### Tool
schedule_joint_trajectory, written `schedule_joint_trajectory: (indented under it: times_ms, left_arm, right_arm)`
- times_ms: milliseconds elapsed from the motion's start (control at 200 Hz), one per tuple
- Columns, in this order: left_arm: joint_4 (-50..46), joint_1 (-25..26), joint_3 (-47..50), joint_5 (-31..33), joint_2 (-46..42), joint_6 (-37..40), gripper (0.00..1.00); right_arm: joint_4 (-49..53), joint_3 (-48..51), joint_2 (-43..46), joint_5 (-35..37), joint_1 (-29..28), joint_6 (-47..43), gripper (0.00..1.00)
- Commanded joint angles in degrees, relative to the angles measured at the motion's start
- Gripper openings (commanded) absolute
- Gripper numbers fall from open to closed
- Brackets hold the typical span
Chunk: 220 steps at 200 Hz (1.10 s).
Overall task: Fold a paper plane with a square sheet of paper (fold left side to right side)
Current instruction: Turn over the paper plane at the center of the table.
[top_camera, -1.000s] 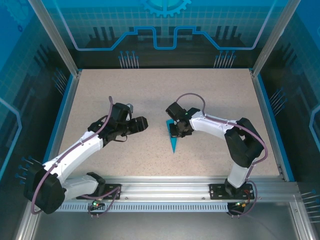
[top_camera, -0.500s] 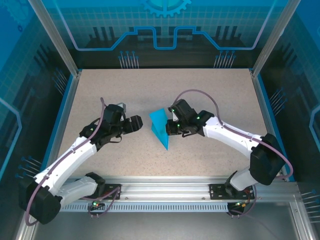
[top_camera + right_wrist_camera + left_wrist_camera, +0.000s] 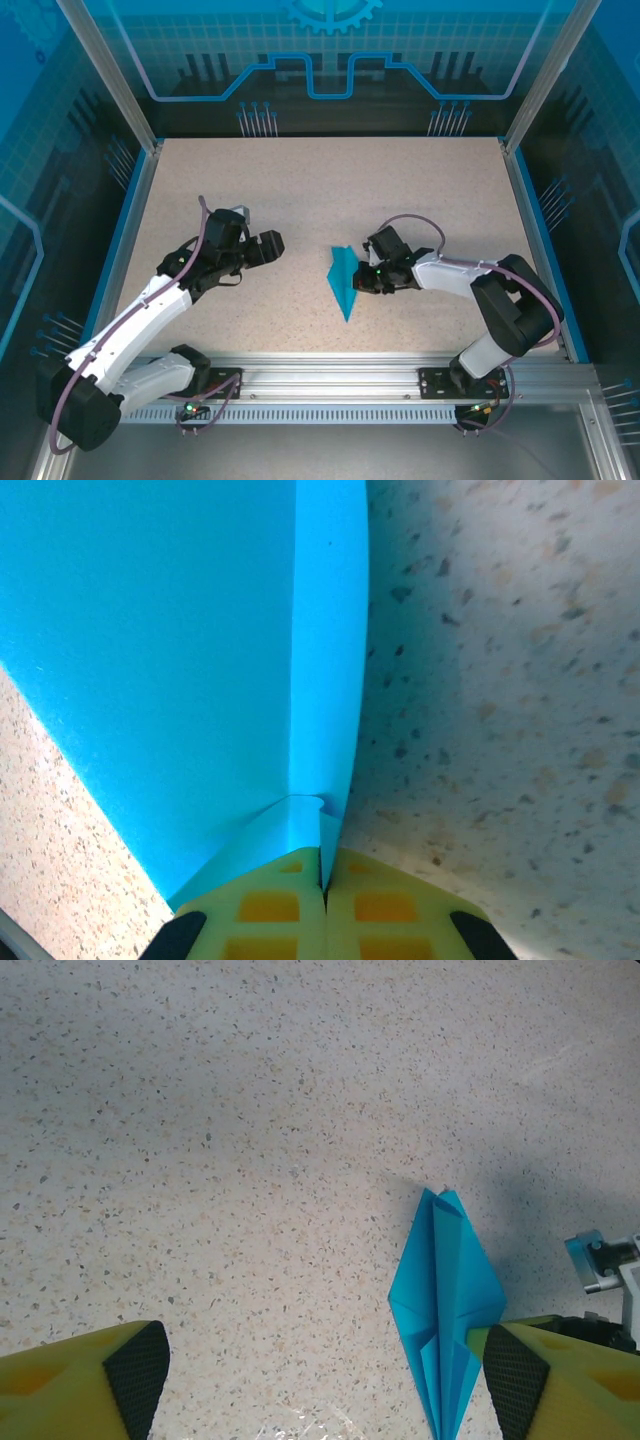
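Note:
The teal-blue paper plane rests on the speckled table at centre, its sharp tip toward the near edge. My right gripper is shut on the plane's right edge. In the right wrist view the yellow fingers are pressed together with a paper flap pinched between them. My left gripper hovers to the plane's left, open and holding nothing. In the left wrist view the plane shows as a layered kite, just inside the right finger; the left gripper spans bare table.
A blue rim borders the table, with metal frame posts and see-through walls around it. An aluminium rail carrying both arm bases runs along the near edge. Part of the right arm's wrist shows in the left wrist view.
The right gripper lifted the plane up and to the left, then carried it back right and down onto the table. The left gripper drew back to the left and then stayed put.

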<state>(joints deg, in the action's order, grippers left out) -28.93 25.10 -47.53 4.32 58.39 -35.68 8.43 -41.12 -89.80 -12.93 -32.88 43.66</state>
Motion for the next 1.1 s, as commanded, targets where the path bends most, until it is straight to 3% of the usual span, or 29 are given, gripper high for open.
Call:
schedule_joint_trajectory:
  times_ms: [0, 335, 505, 710, 965, 1095]
  left_arm:
    - [-1.15, -0.5, -0.12, 0.58, -0.56, -0.09, 0.86]
    - [-1.17, -0.51, -0.28, 0.53, -0.12, -0.28, 0.87]
    - [-1.4, -0.58, -0.63, 0.68, 0.05, -0.02, 0.88]
    - [-1.49, -0.59, -0.81, 1.03, -0.19, 0.63, 0.89]
    - [-0.3, -0.61, -0.65, 0.97, -0.65, 0.7, 0.97]
    - [-0.93, -0.59, -1.06, 0.87, -0.38, 1.05, 0.97]
  right_arm:
    - [0.16, 1.04, 1.38, 0.59, 1.6, -1.83, 0.04]
    - [17.08, -5.04, 2.56, 12.58, 1.77, -5.9, 0.14]
    - [20.0, -6.07, 6.68, 13.44, 1.09, -6.39, 0.29]
    - [24.82, -7.55, 12.6, 13.13, -0.94, -8.02, 0.38]
    - [25.66, -8.94, 7.22, 10.28, -5.96, -9.39, 0.59]
    - [24.84, -11.49, 3.76, 9.78, -6.4, -9.21, 0.62]
